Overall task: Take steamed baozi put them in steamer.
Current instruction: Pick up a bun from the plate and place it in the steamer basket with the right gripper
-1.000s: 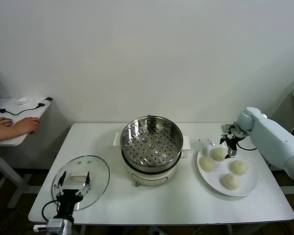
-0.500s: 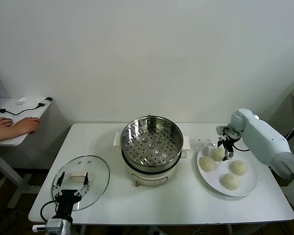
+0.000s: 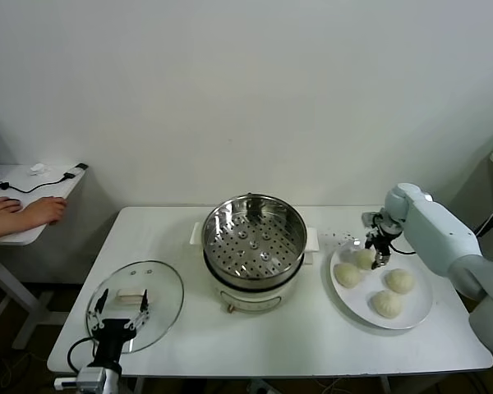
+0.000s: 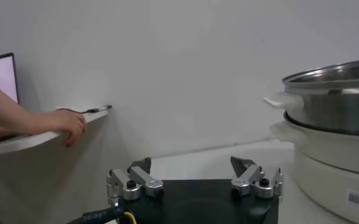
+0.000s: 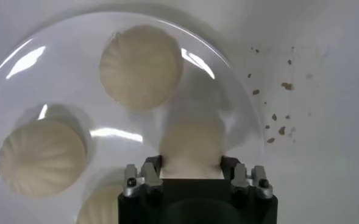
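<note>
The right end effector (image 3: 376,249) reaches down over the white plate (image 3: 417,308) at the desk's (image 3: 255,341) right end, its fingers (image 5: 150,178) drawn in narrow against both sides of the rear baozi (image 5: 192,145), the one nearest the wall. The bun is still on the plate. Three more steamed baozi (image 3: 393,292) sit on the plate around it, apart from one another. A scatter of brown crumbs (image 5: 275,115) lies on the desk just beside the plate's rim. The steamer stands at the desk's centre, its perforated tray bare. Toward the left front corner the left end effector (image 3: 122,317) hangs with fingers spread wide over the glass lid (image 3: 166,300). A person's hand (image 3: 20,211) rests on a side table (image 3: 16,234) at far left.
</note>
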You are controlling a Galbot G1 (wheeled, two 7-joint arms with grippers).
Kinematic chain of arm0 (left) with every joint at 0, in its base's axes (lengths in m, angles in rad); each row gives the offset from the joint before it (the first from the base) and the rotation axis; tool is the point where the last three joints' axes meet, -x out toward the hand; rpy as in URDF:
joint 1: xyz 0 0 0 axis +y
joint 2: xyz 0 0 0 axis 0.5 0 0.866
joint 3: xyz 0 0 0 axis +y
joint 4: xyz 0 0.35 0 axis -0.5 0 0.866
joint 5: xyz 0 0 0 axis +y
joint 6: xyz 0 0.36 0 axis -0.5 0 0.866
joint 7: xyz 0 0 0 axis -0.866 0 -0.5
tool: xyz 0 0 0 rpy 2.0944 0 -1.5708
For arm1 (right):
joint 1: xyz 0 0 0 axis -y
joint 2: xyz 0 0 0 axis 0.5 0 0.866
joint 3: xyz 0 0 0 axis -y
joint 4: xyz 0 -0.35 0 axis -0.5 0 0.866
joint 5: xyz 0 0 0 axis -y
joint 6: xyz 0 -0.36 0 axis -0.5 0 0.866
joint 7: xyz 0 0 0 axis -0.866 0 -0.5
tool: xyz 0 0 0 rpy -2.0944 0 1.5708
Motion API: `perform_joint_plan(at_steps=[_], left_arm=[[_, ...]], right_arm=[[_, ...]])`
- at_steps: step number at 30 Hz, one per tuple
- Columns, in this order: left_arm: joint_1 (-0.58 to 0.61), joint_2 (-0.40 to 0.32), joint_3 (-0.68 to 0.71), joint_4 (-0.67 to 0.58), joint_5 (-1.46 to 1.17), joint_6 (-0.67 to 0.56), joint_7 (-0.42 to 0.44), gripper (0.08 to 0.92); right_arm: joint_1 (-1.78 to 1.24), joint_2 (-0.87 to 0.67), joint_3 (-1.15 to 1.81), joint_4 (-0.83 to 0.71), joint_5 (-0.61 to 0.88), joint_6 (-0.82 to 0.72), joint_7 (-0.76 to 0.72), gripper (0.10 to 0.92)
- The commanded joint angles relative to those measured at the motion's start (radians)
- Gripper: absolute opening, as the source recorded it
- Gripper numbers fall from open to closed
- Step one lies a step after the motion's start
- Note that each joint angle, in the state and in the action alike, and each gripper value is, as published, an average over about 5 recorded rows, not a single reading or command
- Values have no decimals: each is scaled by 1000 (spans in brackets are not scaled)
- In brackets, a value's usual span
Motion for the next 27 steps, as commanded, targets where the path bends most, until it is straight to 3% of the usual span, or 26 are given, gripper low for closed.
perform_joint_plan(at_steps=[1,5,15,27], left_arm=[[4,-1,2,0,0,-3,-1,823],[10,0,2,2,-3,-7,-3,823],[26,6,-2,-9,-15,-10,-6,823],[47,2,9,-17,-14,-20,-3,823]], right_arm=[[2,-4,12,8,-5,14,-16,602],[9,-23,10,37,4,20,-27,557],[265,-51,-205,181,96,155,-120,551],[708,129,-539,469,272,389,-159,560]])
